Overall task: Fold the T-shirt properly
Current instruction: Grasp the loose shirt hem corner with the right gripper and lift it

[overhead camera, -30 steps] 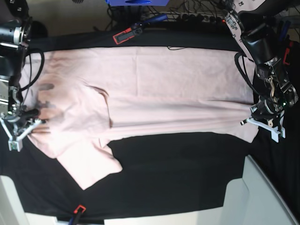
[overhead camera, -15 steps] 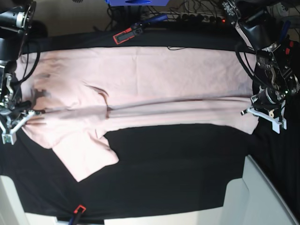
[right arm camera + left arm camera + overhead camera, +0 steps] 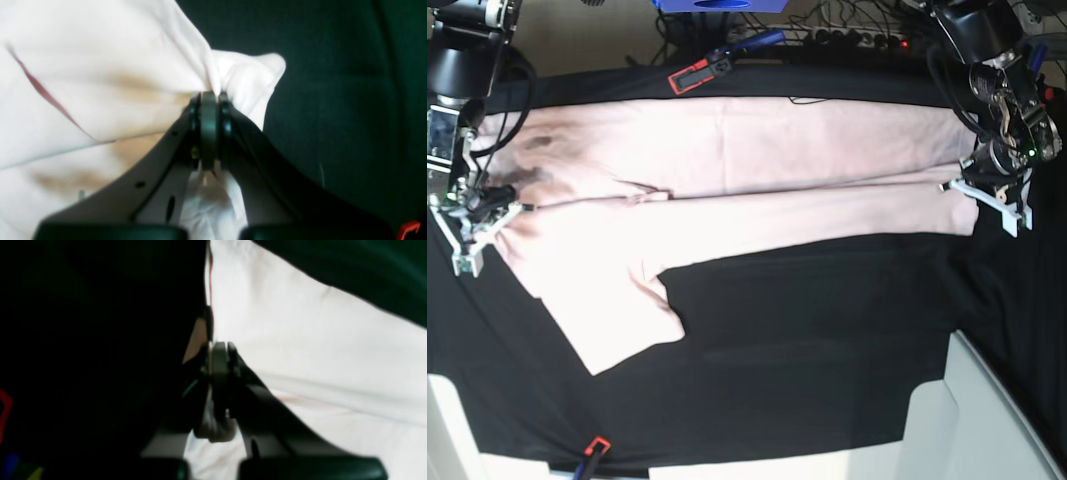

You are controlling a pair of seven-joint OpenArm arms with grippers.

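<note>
T-shirt (image 3: 757, 190) stretched between right gripper (image 3: 489, 212), left gripper (image 3: 972, 187), both clamped

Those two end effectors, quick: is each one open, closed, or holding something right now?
Left end effector: closed, pinching the T-shirt at its edge.
Right end effector: closed, pinching a bunched corner of the T-shirt.

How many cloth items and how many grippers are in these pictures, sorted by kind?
Pale pink T-shirt: 1
Big black cloth under it: 1
Grippers: 2, the left gripper and the right gripper, each shut on the T-shirt
Total: 4
</note>
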